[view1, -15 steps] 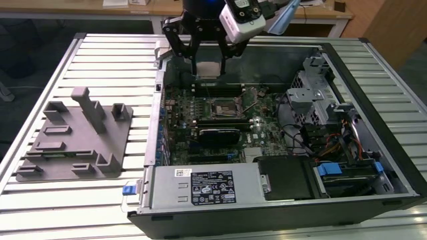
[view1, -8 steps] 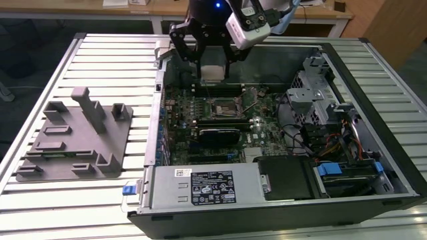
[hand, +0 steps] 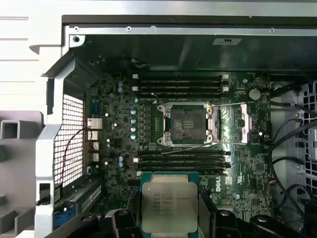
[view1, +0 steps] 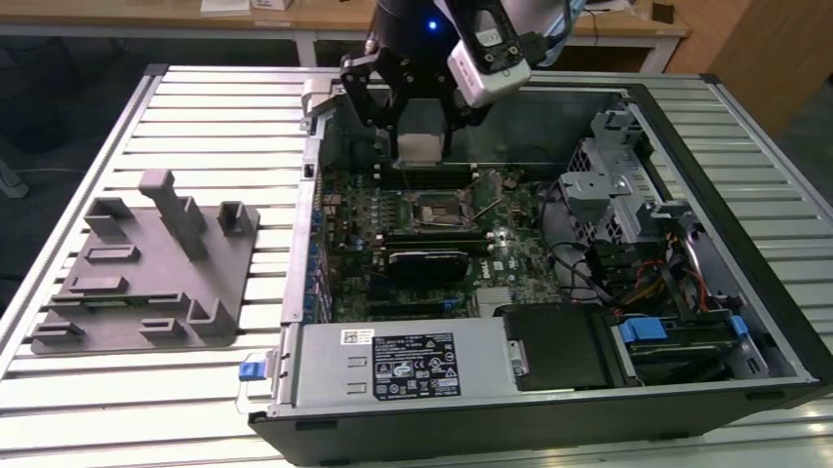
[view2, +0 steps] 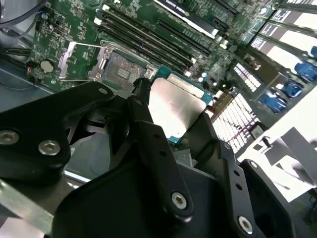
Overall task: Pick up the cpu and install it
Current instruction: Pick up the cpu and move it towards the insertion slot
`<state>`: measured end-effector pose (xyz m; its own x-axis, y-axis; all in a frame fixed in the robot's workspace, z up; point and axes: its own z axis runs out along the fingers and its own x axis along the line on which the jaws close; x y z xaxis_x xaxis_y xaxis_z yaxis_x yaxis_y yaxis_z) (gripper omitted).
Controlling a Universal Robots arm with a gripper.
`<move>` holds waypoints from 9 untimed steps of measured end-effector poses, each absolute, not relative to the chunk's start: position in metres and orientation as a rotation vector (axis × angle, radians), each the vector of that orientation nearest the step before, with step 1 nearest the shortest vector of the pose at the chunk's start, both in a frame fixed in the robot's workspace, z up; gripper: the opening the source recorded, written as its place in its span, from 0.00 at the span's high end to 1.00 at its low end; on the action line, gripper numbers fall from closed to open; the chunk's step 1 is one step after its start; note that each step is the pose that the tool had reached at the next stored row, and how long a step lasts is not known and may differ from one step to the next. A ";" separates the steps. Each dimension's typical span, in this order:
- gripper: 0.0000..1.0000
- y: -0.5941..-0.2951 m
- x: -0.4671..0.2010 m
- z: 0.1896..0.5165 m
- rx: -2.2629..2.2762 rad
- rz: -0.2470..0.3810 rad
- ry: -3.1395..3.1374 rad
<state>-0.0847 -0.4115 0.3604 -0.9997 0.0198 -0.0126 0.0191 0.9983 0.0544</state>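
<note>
A slatted metal table (view1: pixel 195 107) carries an open desktop computer case (view1: pixel 521 434) lying on its side, with a grey plastic fixture (view1: pixel 143 283) on the slats toward the exterior view's left, well apart from the case. Inside the case, the green motherboard (view1: pixel 521 258) faces up, and a silver power supply (view1: pixel 404 363) sits along the near wall. The black gripper (view1: pixel 416 136) hangs over the far part of the motherboard, its two fingers (view2: pixel 148 129) closed narrowly on opposite edges of the cpu (view1: pixel 419 148). In both wrist views the cpu (hand: pixel 170 206) shows its silver-grey metal top and thin green rim, held flat between the fingers and lifted clear of the board. The cpu socket (hand: pixel 188 124) lies near the middle of the motherboard, between rows of black memory slots (hand: pixel 181 84), with nothing seated in it and its metal retention frame (hand: pixel 246 123) swung open just beside it. The cpu is near the socket and not touching it
</note>
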 end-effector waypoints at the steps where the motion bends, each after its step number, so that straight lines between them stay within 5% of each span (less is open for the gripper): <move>1: 0.46 -0.410 -0.084 0.359 0.030 0.085 3.127; 9: 0.46 -0.400 -0.080 0.346 0.030 0.085 3.129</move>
<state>-0.0800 -0.4004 0.3463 -0.9997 0.0196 -0.0109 0.0190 0.9983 0.0544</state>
